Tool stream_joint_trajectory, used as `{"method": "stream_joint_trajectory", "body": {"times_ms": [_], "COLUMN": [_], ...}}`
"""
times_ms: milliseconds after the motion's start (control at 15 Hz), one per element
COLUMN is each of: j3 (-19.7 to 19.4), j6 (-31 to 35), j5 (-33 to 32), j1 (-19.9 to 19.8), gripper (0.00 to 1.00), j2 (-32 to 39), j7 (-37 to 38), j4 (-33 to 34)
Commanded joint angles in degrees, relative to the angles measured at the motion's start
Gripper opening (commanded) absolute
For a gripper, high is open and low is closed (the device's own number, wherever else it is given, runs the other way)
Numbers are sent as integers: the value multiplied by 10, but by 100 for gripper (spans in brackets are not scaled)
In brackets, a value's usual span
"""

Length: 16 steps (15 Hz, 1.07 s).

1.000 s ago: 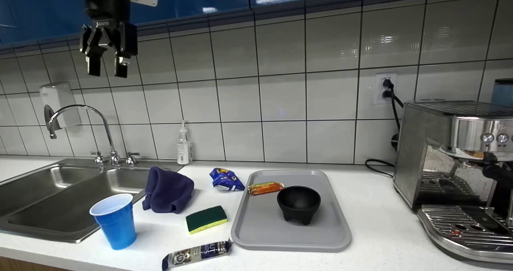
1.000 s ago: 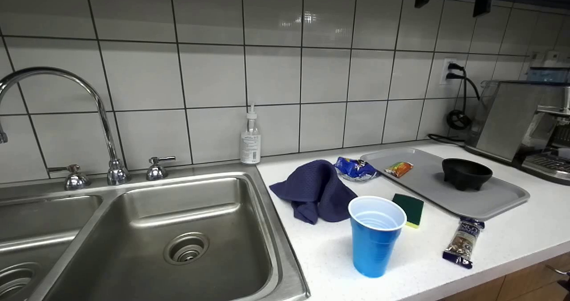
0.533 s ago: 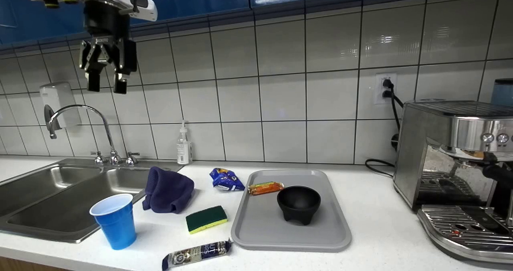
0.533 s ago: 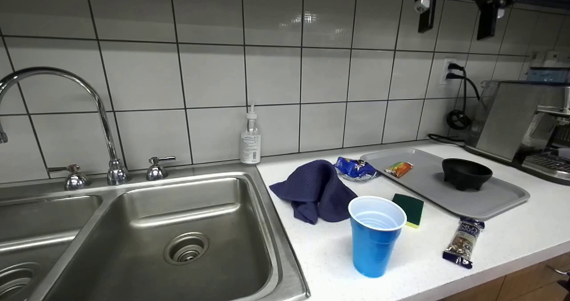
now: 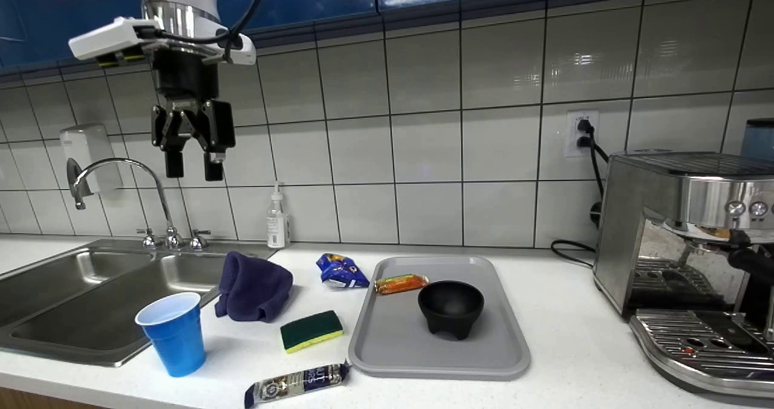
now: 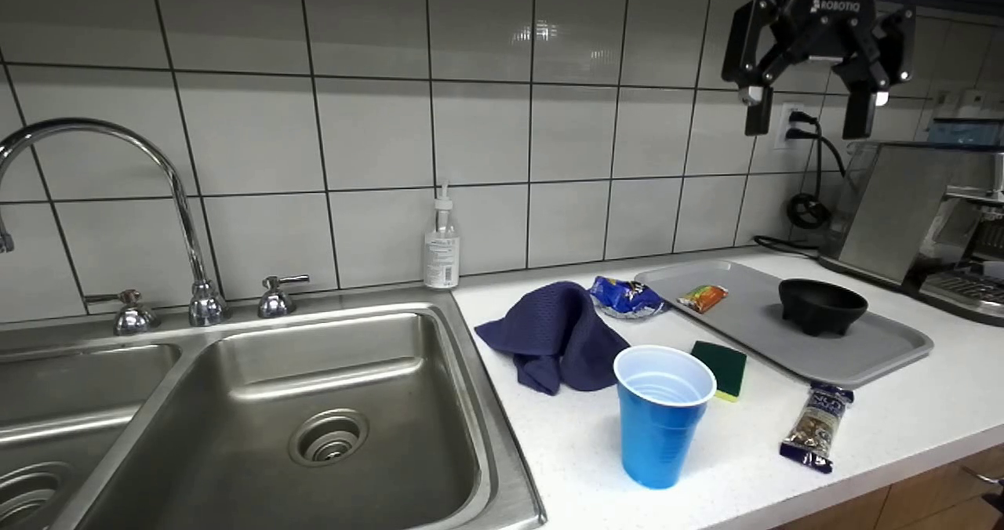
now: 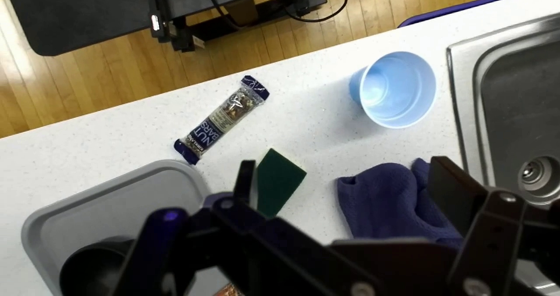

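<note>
Gripper (image 5: 193, 170) hangs well above the counter (image 5: 562, 336), fingers down and spread wide apart. Near the counter's front edge: nut bar (image 7: 223, 121), flat; blue cup (image 7: 398, 90), upright. Behind these, below the gripper in the wrist view: green-yellow sponge (image 7: 281, 180), partly covered by one finger, and crumpled navy towel (image 7: 380, 204) just beside the sink (image 7: 466, 77). Grey tray (image 5: 402, 345) bears black bowl (image 5: 450, 306) and orange wrapper (image 5: 401, 284). Blue packet (image 5: 341, 271) lies just beside the tray. Farthest: pump bottle (image 5: 277, 224), upright near the tiled wall (image 5: 429, 149).
</note>
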Motion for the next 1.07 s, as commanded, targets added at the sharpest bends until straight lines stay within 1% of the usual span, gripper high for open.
{"method": "stream_joint_trajectory", "body": {"times_ms": [0, 200, 467, 733, 1000], "j3": [-1, -15, -39, -66, -84], "j6": [48, 82, 137, 191, 243], "j5": [-35, -61, -96, -113, -129], "j1": [-23, -40, -65, -88, -102], "gripper": [100, 100, 100, 100, 100], "j2": [2, 22, 65, 134, 202], "j7": [8, 0, -4, -1, 12], "j4": [-31, -40, -41, -19, 8]}}
